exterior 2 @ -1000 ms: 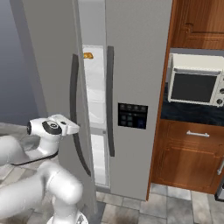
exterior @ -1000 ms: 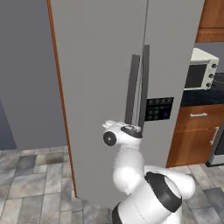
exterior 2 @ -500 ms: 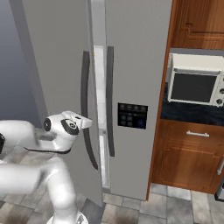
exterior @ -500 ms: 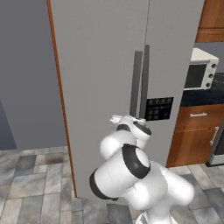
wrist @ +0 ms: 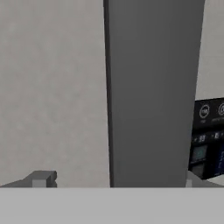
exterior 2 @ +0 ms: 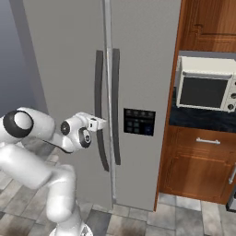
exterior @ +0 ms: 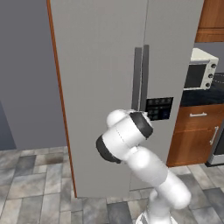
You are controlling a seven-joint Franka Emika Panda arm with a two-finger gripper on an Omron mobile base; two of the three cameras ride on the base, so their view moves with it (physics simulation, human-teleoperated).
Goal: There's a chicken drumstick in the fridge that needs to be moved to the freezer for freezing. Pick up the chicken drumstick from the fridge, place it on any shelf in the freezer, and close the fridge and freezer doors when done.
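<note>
Doors [exterior 2: 138,60]: right closed, left slightly ajar, centre of right base view.
Handles [exterior 2: 98,106]: two dark vertical bars, side by side.
Gripper [exterior 2: 102,123]: jaws apart, empty, against left handle.
Microwave [exterior 2: 205,88]: right edge.

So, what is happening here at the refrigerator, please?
A white robot arm stands in front of the grey side-by-side refrigerator. The right door looks shut now, the left still slightly ajar. The gripper is up against the left door's dark bar handle, with its jaws open and nothing held. The black dispenser panel is on the right door, and a microwave sits on the counter beside the unit.
</note>
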